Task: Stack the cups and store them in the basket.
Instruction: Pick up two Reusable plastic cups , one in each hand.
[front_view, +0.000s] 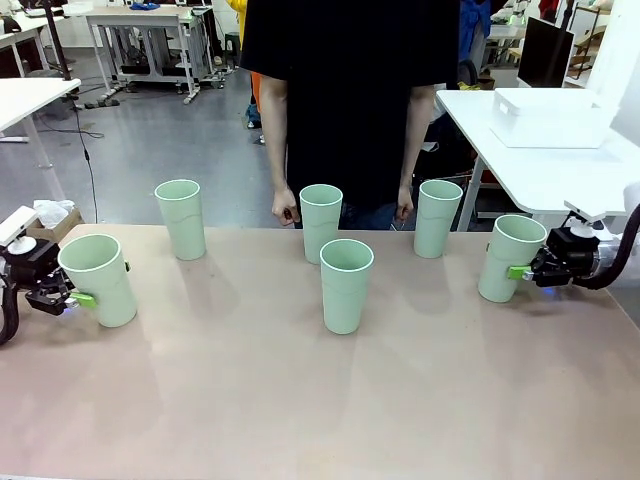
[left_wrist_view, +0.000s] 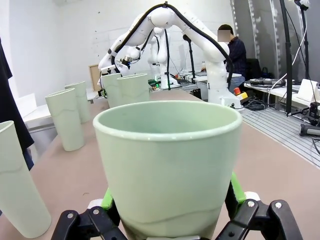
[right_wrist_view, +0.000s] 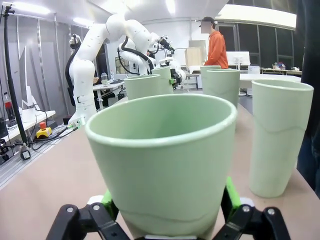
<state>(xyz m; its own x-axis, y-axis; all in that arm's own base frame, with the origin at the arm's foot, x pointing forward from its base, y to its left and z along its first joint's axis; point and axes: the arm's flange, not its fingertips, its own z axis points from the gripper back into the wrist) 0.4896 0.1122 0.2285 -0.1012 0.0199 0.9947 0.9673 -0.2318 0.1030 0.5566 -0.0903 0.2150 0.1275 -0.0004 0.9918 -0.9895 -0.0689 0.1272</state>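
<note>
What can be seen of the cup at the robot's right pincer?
This cup is a tall, tapered, pale mint-green tumbler. It looks like smooth plastic, has no handle, and carries a faint wavy line partway down its side. It looks empty and stands mouth up near the right edge of the table. The right pincer grips its lower half, green pads pressed on opposite sides.

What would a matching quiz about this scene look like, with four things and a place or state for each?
Things:
1. left gripper
2. right gripper
3. middle front cup
4. white box

Places or states:
A. lying on the side table beyond the main one
B. closed on the rightmost cup
C. standing upright, nothing touching it
D. closed on the leftmost cup

Pairs: 1-D, 2-B, 3-C, 4-A
</note>
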